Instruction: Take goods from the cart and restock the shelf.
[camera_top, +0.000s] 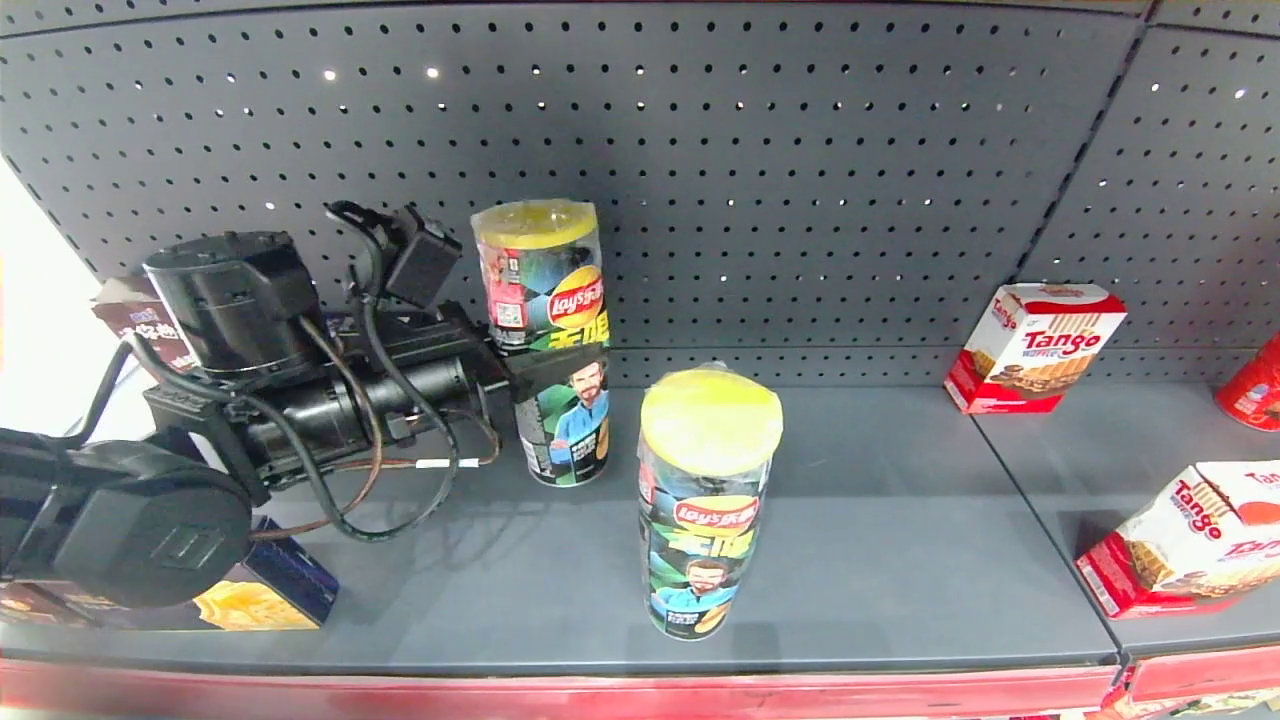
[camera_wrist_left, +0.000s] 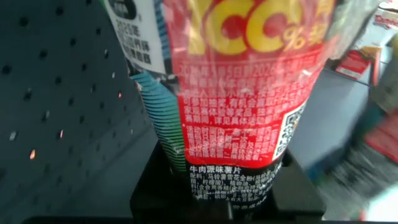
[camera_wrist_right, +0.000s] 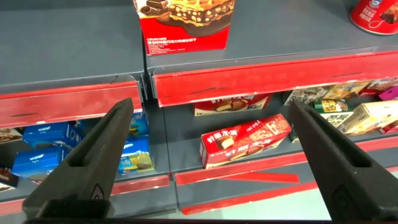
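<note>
You are looking down on a grey shelf (camera_top: 900, 540) with a pegboard back (camera_top: 760, 150) rising behind it. Your left gripper (camera_top: 530, 365) is reaching in from the left and clamping a chip can (camera_top: 545, 290) around its middle. The chip can is standing upright near the pegboard back, yellow lid on top, and in the left wrist view its label (camera_wrist_left: 249, 93) is pressing right up against the camera. Whether its base is touching the deck, you cannot tell. Your right gripper (camera_wrist_right: 210, 106) is holding nothing, its fingers spread wide apart and facing the lower shelves (camera_wrist_right: 249, 68) with their red rails, where a red box (camera_wrist_right: 245, 140) is lying. A second chip can (camera_top: 708, 500) is standing upright near the shelf's front edge, apart from the held one. On the bay to the right, a wafer box (camera_top: 1035, 345) is sitting at the back and a second wafer box (camera_top: 1190, 540) is lying tilted nearer the front. A blue and yellow box (camera_top: 270, 590) is lying under your left arm. A red can (camera_top: 1255, 385) is peeking in at the right edge.
</note>
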